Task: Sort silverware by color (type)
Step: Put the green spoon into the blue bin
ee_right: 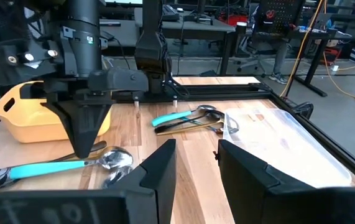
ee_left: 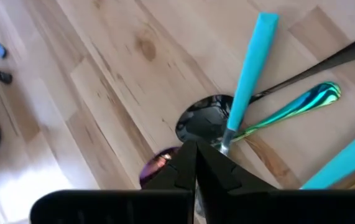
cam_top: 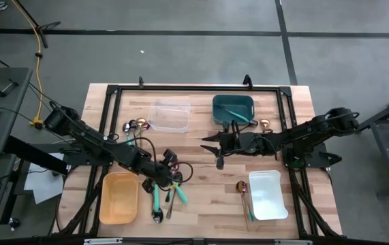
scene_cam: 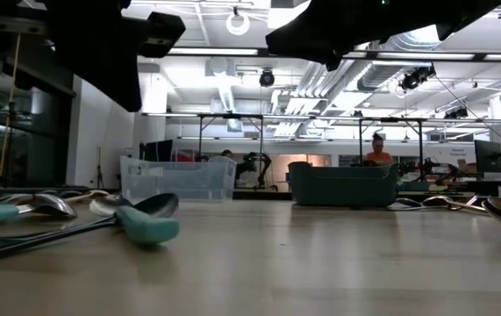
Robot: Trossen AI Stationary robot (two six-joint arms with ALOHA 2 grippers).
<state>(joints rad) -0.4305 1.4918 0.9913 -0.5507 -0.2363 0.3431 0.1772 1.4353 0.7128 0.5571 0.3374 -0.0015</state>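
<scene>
A pile of silverware point(cam_top: 161, 199) lies to the right of the yellow container. My left gripper point(cam_top: 172, 178) stands over it, pointing down, fingers shut point(ee_left: 194, 147). Below its tips lie a black spoon's bowl point(ee_left: 203, 118), a teal-handled utensil point(ee_left: 252, 68), a green-blue iridescent handle point(ee_left: 295, 109) and a pink-purple piece point(ee_left: 155, 163). My right gripper point(cam_top: 210, 145) hovers open point(ee_right: 196, 163) at mid-table, pointing toward the table's left side and touching nothing. More spoons point(cam_top: 135, 126) lie left of the clear container. A gold spoon point(cam_top: 242, 188) lies left of the white container. My left gripper comes from above, its shut fingertips point(ee_left: 186, 155) above the pile, over the teal-handled utensil's silver neck point(ee_left: 225, 138) and over the pink-purple piece. They touch no utensil.
Four containers sit on the table: clear point(cam_top: 170, 114) and teal point(cam_top: 233, 109) toward the far edge, yellow point(cam_top: 119, 199) and white point(cam_top: 268, 194) toward the near edge. The teal one holds a teal utensil. A black frame point(cam_top: 194, 88) borders the table. Bare wood lies between the grippers.
</scene>
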